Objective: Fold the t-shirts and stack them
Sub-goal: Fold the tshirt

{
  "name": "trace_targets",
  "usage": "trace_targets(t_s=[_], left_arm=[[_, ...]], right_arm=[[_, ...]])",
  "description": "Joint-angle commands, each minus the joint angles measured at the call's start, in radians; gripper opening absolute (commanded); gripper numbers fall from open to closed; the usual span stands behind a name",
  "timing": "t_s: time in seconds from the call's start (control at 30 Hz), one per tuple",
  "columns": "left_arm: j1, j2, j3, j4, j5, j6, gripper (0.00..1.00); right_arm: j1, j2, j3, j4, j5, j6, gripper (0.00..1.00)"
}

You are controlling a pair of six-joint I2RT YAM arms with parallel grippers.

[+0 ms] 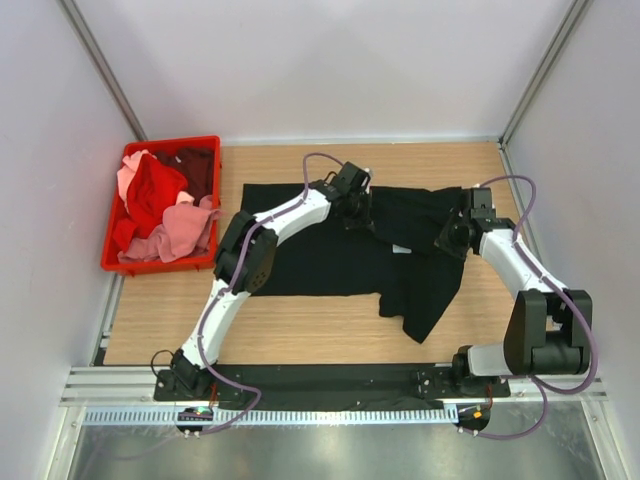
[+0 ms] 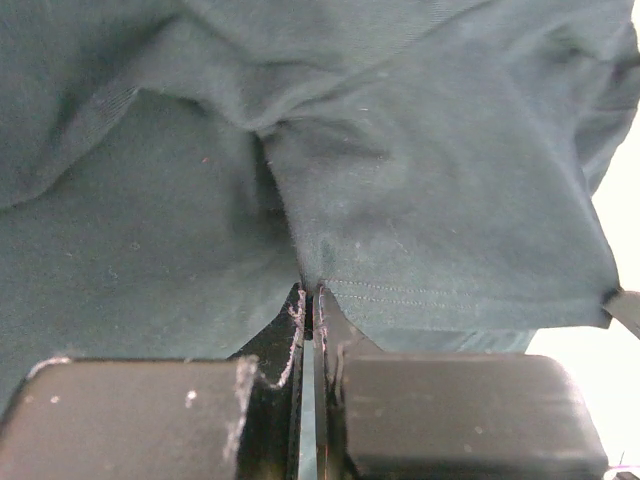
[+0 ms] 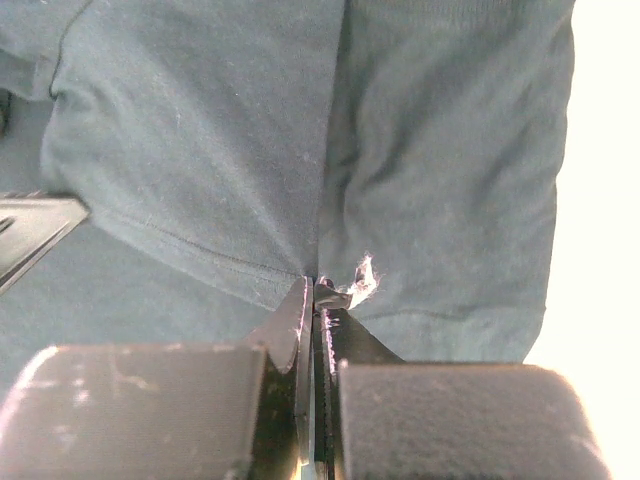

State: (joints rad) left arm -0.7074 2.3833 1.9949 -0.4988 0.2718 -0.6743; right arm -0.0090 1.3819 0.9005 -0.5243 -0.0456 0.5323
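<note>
A black t-shirt [image 1: 310, 255] lies spread on the wooden table, its right part bunched and folded, with a small white label [image 1: 402, 249] showing. My left gripper [image 1: 356, 212] is shut on a fold of the black shirt [image 2: 420, 200] near its middle. My right gripper [image 1: 450, 240] is shut on the shirt's hem [image 3: 220, 150] at the right side. Red, pink and dark maroon shirts [image 1: 165, 205] lie heaped in the crate.
A red plastic crate [image 1: 207, 145] stands at the table's far left. Bare wood [image 1: 300, 330] lies in front of the shirt. Walls close in the left, right and far sides.
</note>
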Motion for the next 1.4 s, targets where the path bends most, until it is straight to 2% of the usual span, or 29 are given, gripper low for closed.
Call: trace_targets(t_s=[0.0,0.33,0.4,0.43,0.47,0.5,0.53,0.67,0.8,0.87,1.0,1.13,1.37], left_arm=[[-0.004,0.007,0.036,-0.035,-0.008,-0.004,0.00],[-0.004,0.001,0.010,-0.069,-0.011,-0.007,0.00],[-0.004,-0.004,0.007,-0.081,-0.016,-0.007,0.00],[-0.004,-0.009,0.008,-0.089,-0.020,-0.005,0.04],[-0.004,-0.016,0.010,-0.107,-0.029,-0.004,0.11],[-0.004,-0.024,0.012,-0.115,-0.034,-0.001,0.19],[-0.004,-0.033,0.012,-0.121,-0.040,0.004,0.32],[0.006,-0.088,0.019,-0.156,-0.065,0.034,0.43],[0.058,-0.145,0.025,-0.179,-0.095,0.065,0.44],[0.112,-0.171,0.012,-0.178,-0.112,0.076,0.44],[0.216,-0.185,-0.024,-0.149,-0.103,0.116,0.45],[0.322,-0.142,-0.035,-0.127,-0.102,0.143,0.45],[0.440,-0.036,0.002,-0.096,-0.068,0.139,0.45]], right_arm=[[0.007,-0.052,-0.035,-0.005,0.024,0.038,0.01],[0.009,-0.017,-0.126,0.105,0.076,0.040,0.01],[0.009,-0.014,-0.123,0.121,0.070,0.037,0.09],[0.007,-0.012,-0.100,0.113,0.073,0.029,0.19],[0.007,-0.007,-0.080,0.103,0.079,0.020,0.25],[0.006,0.009,-0.055,0.071,0.085,0.012,0.31],[0.001,0.019,-0.002,0.060,0.090,0.003,0.35],[-0.057,0.081,0.106,0.064,0.005,-0.060,0.40],[-0.181,0.198,0.188,0.180,-0.157,-0.084,0.42],[-0.207,0.281,0.241,0.231,-0.245,-0.078,0.43],[-0.238,0.405,0.334,0.325,-0.322,-0.089,0.43],[-0.262,0.514,0.415,0.368,-0.352,-0.100,0.43],[-0.287,0.647,0.480,0.445,-0.370,-0.118,0.44]])
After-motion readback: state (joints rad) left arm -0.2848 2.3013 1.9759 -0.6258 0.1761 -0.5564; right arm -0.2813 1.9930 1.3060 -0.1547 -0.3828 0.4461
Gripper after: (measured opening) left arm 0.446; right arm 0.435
